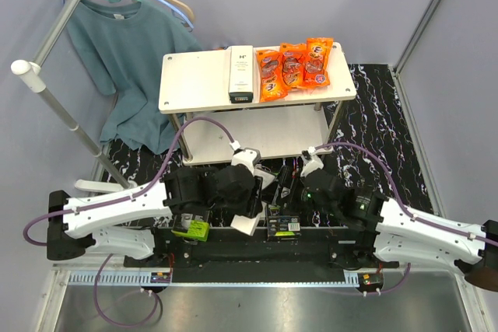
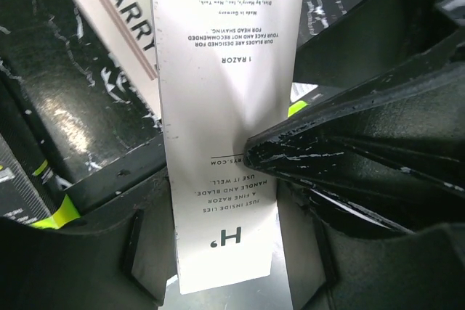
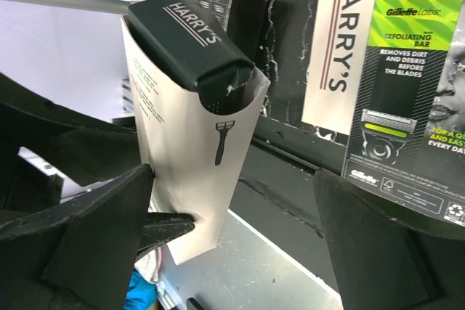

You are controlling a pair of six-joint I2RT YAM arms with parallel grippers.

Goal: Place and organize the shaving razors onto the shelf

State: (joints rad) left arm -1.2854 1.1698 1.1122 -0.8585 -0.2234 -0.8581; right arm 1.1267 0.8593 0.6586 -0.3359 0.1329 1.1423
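Left tool [image 2: 218, 159] clamped on a white Harry's razor box [image 2: 225, 70].
Right tool [image 3: 247, 252] gapes wide, empty, beside it; another Harry's box [image 1: 241, 74] lies on the far shelf [image 1: 187, 83] top.

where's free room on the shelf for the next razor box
The top board is bare left of its white box; right of it the snack packets crowd the right half. The lower board looks bare too.

Shelf [image 1: 194, 87], top board bearing white razor box [image 1: 242, 74], orange snack packets [image 1: 294, 68]
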